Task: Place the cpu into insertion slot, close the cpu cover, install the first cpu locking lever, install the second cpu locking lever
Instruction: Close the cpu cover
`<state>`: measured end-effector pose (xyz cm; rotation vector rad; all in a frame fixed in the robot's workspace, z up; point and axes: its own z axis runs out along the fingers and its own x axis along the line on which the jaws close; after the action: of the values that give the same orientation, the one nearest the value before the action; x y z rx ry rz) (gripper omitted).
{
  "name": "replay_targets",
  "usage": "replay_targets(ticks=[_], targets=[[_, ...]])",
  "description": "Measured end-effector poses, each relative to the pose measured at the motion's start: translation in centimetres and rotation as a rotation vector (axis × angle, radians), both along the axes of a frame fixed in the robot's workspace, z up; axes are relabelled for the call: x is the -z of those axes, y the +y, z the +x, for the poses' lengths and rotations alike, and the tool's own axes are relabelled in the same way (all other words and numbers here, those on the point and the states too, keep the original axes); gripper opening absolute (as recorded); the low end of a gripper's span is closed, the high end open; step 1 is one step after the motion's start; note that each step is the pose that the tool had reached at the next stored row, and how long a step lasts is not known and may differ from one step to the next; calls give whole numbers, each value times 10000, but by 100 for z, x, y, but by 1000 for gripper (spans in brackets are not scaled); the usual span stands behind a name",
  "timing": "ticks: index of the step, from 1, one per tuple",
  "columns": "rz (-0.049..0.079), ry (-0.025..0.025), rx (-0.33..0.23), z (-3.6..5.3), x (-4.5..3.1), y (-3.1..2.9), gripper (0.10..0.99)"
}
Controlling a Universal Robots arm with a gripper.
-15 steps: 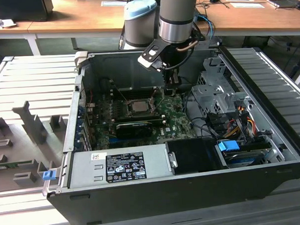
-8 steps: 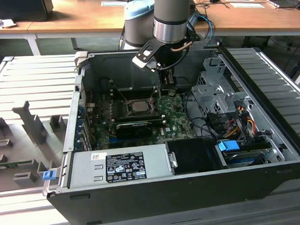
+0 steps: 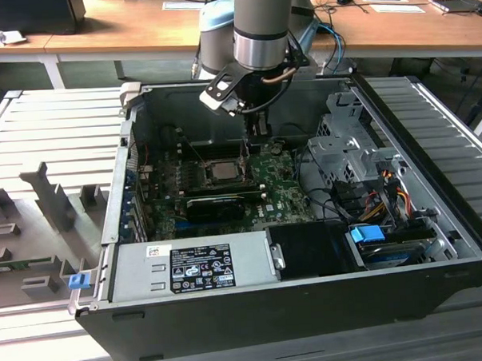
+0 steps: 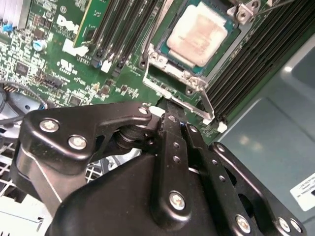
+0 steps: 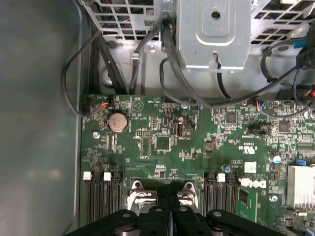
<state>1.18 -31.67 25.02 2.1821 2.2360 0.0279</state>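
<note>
Grey ribbed workbench [image 3: 24, 350] up front, bearing an open black computer case [image 3: 310, 305]. Deeper in, silvery square cpu [image 4: 197, 34] seated in the black-framed insertion slot [image 3: 204, 162], dark-silver cpu cover [image 4: 173, 63] raised open. Just beyond the slot, black gripper [image 4: 171, 112] pinched shut, empty, at the raised cover's free edge. Cover step, likely: calls for swinging cover down over the cpu.

cpu [image 4: 197, 32] top looked dull grey metal under a pale chalky smear | lever [image 4: 203, 101] was bright bare wire | gripper [image 4: 168, 110] was smooth black, semi-gloss, with shiny steel screws | board [image 5: 197, 164] showed glossy green lacquer | case [image 3: 190, 111] was matt grey sheet metal | desk [image 3: 138, 25] was smooth pale wood
</note>
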Motion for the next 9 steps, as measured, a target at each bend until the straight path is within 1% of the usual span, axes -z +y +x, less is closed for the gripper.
replay_targets(ticks=[6, 9], targets=[[-1, 0, 1, -109, 5, 1, 106], [0, -1, 1, -149, 30, 1, 106]])
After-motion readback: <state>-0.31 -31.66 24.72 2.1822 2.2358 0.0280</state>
